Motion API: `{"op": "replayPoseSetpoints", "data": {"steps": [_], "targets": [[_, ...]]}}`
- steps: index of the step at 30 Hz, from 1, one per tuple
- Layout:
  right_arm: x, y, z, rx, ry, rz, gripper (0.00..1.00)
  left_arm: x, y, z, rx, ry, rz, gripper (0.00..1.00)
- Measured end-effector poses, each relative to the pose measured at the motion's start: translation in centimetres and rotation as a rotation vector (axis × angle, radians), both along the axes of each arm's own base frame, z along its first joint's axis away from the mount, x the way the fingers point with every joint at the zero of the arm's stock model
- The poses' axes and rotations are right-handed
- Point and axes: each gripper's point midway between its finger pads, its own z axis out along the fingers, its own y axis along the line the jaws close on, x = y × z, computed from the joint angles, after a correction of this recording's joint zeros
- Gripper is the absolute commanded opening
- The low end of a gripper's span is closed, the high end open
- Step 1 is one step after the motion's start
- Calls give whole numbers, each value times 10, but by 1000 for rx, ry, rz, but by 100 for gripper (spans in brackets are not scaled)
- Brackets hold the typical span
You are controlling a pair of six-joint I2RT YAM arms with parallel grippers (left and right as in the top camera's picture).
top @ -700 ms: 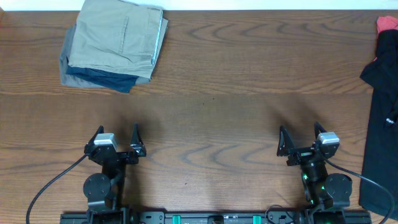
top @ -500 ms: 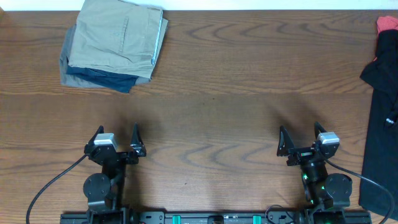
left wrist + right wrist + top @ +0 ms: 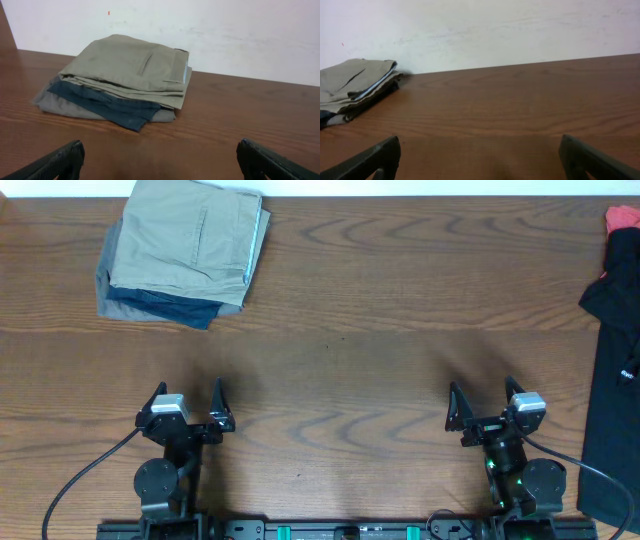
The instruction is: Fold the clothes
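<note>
From above, we are seeing the black shirt [image 3: 608, 380] lying at the right edge of the table [image 3: 350, 330], partly cut off by the frame. Its long axis is running from near to far, and a red garment [image 3: 622, 218] is lying just beside its far end. Which end is the collar, we cannot tell. The right gripper [image 3: 482, 402] is the nearer one, with the shirt to its right; the left gripper [image 3: 188, 402] is well apart from it. Both are standing with jaws wide, holding nothing. We are judging that the right arm should be reaching sideways, to the right.

In the left wrist view we are facing only the folded pile [image 3: 120, 80], far and to the left, between wide jaws.

In the right wrist view the jaws are wide again, and the shirt is not showing.
</note>
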Motion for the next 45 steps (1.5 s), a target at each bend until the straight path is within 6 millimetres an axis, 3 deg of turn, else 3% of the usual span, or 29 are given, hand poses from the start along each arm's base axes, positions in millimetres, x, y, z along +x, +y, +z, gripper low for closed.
{"op": "replayPoseSetpoints", "data": {"steps": [27, 37, 45], "targets": [[0, 0, 0, -1, 0, 0, 99, 0, 0, 0, 0, 0, 0, 98], [2, -21, -2, -208, -14, -109, 99, 0, 0, 0, 0, 0, 0, 98], [3, -25, 5, -259, -45, -134, 99, 0, 0, 0, 0, 0, 0, 98]]}}
